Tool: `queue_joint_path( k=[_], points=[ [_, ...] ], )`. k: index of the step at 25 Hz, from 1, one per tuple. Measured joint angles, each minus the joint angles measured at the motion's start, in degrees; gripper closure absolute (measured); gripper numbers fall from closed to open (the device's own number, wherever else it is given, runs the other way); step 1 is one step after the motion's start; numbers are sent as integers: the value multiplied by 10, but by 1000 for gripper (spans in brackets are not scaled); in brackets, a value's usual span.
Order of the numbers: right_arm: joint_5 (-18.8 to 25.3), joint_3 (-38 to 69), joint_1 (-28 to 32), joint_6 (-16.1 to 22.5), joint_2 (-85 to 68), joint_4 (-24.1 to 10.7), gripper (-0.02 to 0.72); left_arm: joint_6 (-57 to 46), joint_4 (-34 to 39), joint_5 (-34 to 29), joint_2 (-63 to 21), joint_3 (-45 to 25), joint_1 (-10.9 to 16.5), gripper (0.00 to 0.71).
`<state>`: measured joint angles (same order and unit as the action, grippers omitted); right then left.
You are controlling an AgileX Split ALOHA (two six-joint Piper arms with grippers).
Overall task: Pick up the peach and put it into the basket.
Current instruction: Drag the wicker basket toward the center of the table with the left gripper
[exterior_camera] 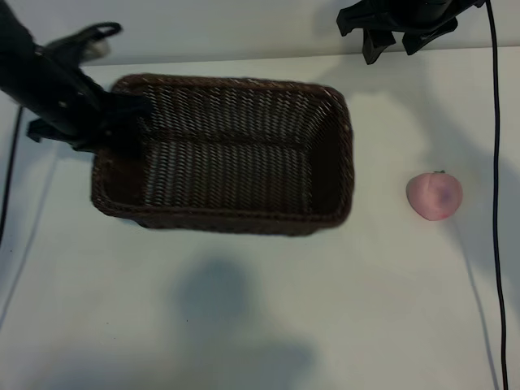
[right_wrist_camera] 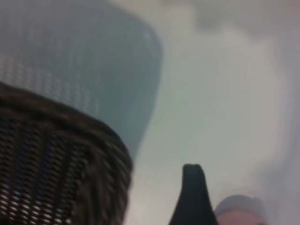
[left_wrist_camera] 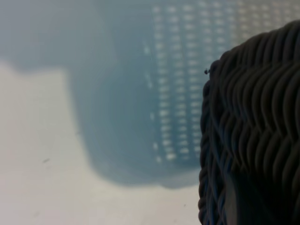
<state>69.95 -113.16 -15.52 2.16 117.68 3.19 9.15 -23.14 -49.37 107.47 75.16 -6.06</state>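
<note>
Peach lies outside basket; left claw grips its rim, right claw gapes empty.

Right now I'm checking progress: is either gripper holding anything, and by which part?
The left gripper grips the basket by its left end rim. The right gripper holds nothing; the peach lies on the table.

Plain white table w/ soft grey shadows
</note>
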Motion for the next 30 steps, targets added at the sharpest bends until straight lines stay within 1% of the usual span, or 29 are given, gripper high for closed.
queue_joint_path(
  k=[3, 9, 18, 26, 28, 29, 30],
  points=[
    [0, 0, 0, 0, 0, -1, 177, -3, -4, 21, 18, 0, -15, 536],
    [0, 0, 0, 0, 0, 0, 177, -7, -36, 53, 49, 2, -17, 536],
    [0, 0, 0, 0, 0, 0, 177, -7, -52, 60, 84, 9, -17, 545],
    [0, 0, 0, 0, 0, 0, 177, 7, -56, 65, 85, 9, -17, 546],
    [0, 0, 0, 0, 0, 0, 177, 8, -56, 59, 85, 12, -17, 524],
    [0, 0, 0, 0, 0, 0, 177, 8, -56, 52, 85, 18, -17, 498],
    [0, 0, 0, 0, 0, 0, 177, 8, -56, 44, 85, 24, -17, 453]
  ],
)
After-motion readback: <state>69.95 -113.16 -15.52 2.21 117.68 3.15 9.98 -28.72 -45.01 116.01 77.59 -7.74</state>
